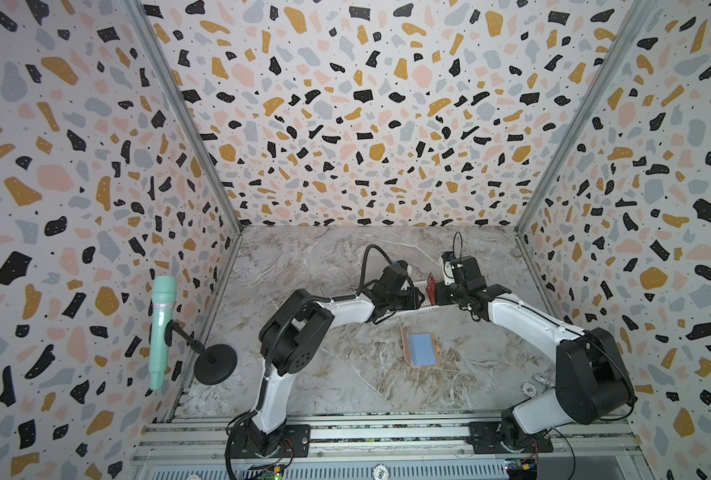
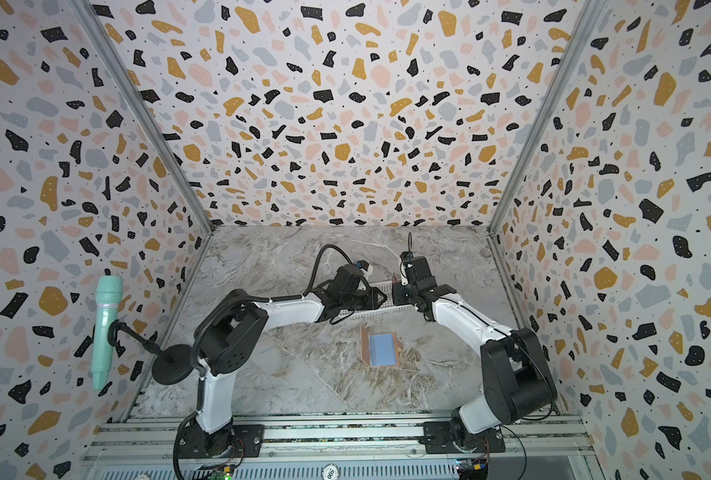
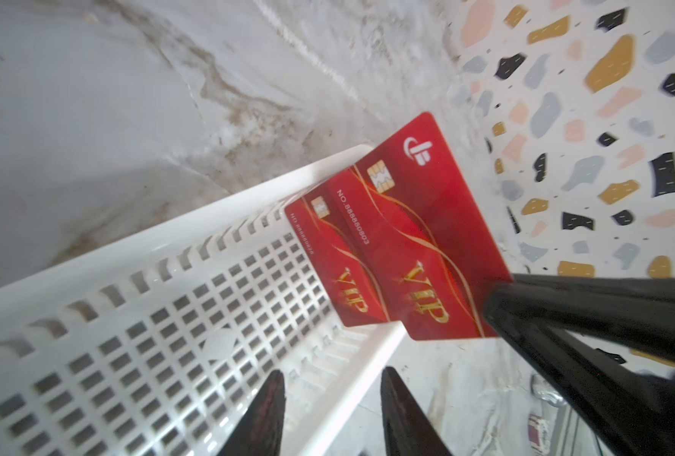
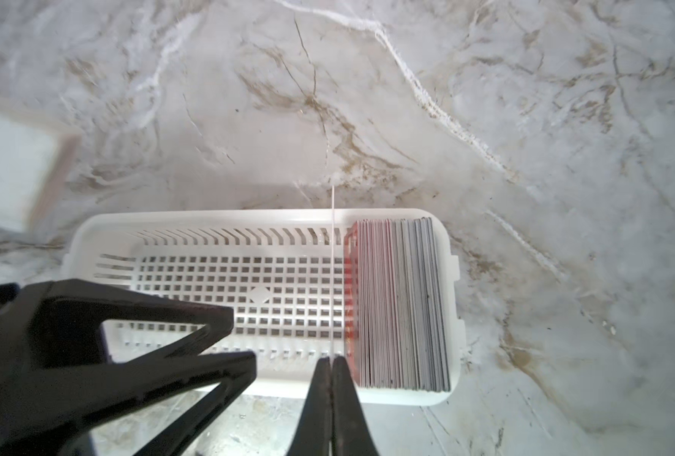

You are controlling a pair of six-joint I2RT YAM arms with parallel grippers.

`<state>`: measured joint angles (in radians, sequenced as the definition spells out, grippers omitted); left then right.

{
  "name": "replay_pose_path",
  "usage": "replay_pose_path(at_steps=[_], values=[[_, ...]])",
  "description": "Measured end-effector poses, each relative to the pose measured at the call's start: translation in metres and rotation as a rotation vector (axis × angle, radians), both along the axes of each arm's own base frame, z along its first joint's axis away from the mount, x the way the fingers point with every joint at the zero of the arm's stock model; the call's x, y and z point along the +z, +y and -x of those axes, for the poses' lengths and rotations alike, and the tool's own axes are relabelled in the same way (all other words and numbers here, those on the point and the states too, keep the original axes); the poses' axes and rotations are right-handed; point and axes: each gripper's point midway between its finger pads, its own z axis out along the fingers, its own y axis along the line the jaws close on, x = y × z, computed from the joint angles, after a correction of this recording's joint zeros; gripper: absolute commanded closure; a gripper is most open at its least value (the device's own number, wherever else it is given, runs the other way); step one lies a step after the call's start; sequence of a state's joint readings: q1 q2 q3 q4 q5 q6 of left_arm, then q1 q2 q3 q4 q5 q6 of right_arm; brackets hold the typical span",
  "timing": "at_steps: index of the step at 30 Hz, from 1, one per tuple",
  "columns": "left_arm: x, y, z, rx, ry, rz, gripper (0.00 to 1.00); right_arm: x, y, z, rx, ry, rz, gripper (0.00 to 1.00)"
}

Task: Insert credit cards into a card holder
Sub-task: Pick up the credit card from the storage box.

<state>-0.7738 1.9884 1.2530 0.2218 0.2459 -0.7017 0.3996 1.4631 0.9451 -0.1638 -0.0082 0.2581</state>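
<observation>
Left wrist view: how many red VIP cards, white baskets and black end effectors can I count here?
White basket: 1
Red VIP cards: 2, one held, one standing in the basket
Black end effectors: 2, the left end effector and the right end effector
Total: 5

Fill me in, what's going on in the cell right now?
The right gripper is shut on one red card, holding it upright by the stack of cards at one end of the white basket. The left gripper is open, its fingers astride a long wall of the basket; contact isn't clear. The holder lies open on the table, nearer the arm bases, and no red card shows in it.
</observation>
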Motion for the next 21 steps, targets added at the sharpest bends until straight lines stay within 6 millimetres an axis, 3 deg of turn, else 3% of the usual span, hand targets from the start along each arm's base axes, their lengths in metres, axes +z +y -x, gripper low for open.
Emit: replay_pose_path(at_steps=[7,18,21], values=[[0.061,0.019,0.022,0.013,-0.095,0.159,0.56,0.030,0.004,0.016,0.009,-0.048,-0.107,0.98],[0.097,0.052,0.054,0.027,-0.143,0.360,0.52,0.091,0.018,0.053,0.072,-0.134,-0.359,0.98],[0.108,0.057,0.061,0.030,-0.147,0.437,0.57,0.106,0.022,0.062,0.097,-0.147,-0.432,0.98]])
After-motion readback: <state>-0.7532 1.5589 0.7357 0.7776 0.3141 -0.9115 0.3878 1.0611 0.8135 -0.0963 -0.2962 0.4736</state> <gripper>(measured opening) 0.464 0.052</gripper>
